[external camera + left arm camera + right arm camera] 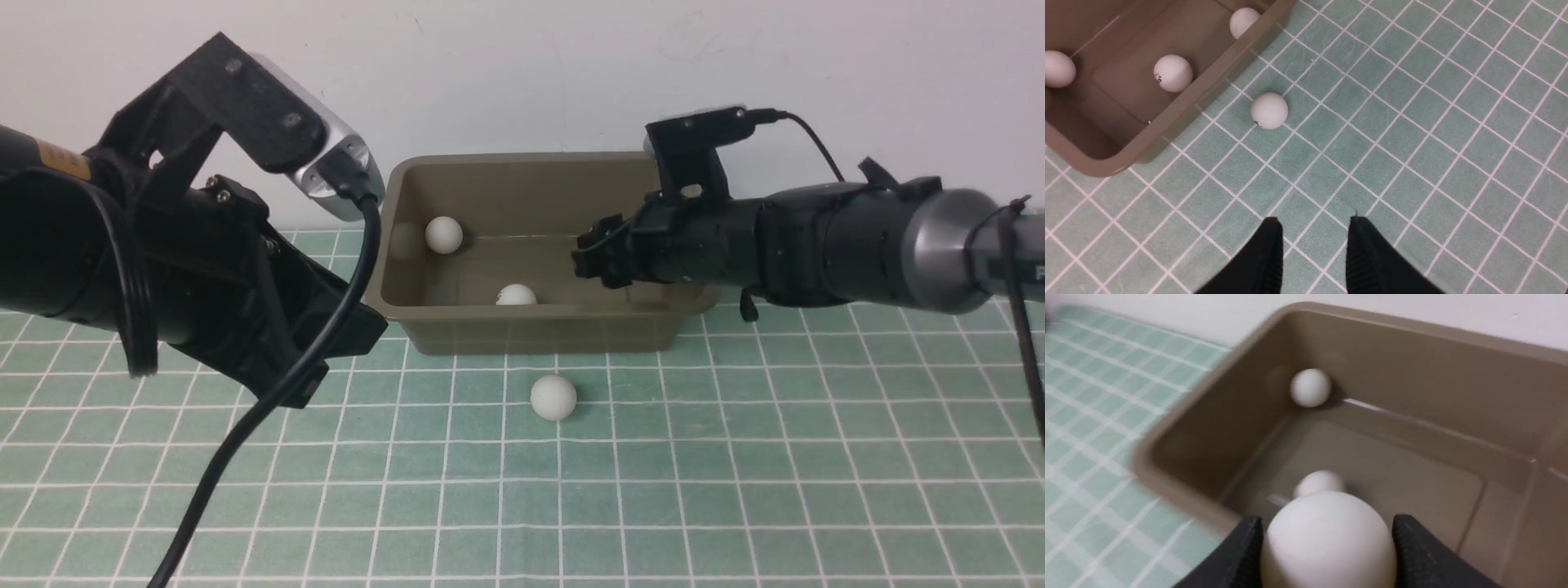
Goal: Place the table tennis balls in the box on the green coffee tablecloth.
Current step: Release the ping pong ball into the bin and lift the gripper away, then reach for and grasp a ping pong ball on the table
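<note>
The olive-brown box stands on the green checked tablecloth at the back middle. Two white table tennis balls lie in it, one at the back left and one by the front wall. Another ball lies on the cloth just in front of the box. My right gripper hovers over the box's right half, shut on a ball. My left gripper is partly open and empty above the cloth, short of the loose ball. The left wrist view shows a third ball inside the box wall.
A white wall rises right behind the box. My left arm and its black cable fill the left of the front view. Bare cloth lies in front of and to the right of the box.
</note>
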Tool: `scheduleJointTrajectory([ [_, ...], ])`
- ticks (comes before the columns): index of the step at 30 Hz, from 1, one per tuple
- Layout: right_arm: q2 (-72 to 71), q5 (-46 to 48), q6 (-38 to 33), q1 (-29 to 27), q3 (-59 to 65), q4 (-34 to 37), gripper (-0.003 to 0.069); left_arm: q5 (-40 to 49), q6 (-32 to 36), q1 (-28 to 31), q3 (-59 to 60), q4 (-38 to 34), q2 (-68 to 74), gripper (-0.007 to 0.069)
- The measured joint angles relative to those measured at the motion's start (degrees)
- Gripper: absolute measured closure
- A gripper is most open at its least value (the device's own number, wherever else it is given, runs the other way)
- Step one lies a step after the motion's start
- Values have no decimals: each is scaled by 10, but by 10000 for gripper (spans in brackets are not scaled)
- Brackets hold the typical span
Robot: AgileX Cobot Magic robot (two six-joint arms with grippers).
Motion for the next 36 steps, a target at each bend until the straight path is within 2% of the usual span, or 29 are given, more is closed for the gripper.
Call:
scheduleJointTrajectory([
  [6, -116, -5, -12, 0, 44, -10, 156, 9, 0, 0, 0, 0, 0, 419],
  [12, -232, -84, -26, 16, 156, -8, 164, 9, 0, 0, 0, 1, 0, 419],
  [16, -322, -93, -32, 72, 256, -4, 164, 9, 0, 0, 0, 1, 0, 419],
  [18, -350, -92, -33, 125, 300, -3, 164, 9, 0, 0, 0, 1, 0, 419],
  [20, -349, -93, -33, 177, 331, -2, 165, 9, 0, 0, 0, 1, 0, 419],
  [24, -304, -115, -35, 230, 337, -2, 165, 9, 0, 0, 0, 1, 0, 419],
  [31, -187, -225, -35, 241, 317, 38, 165, 14, -2, 0, 0, 1, 0, 419],
  [36, -167, -233, -35, 241, 304, 45, 165, 23, -3, 0, 0, 1, 0, 419],
])
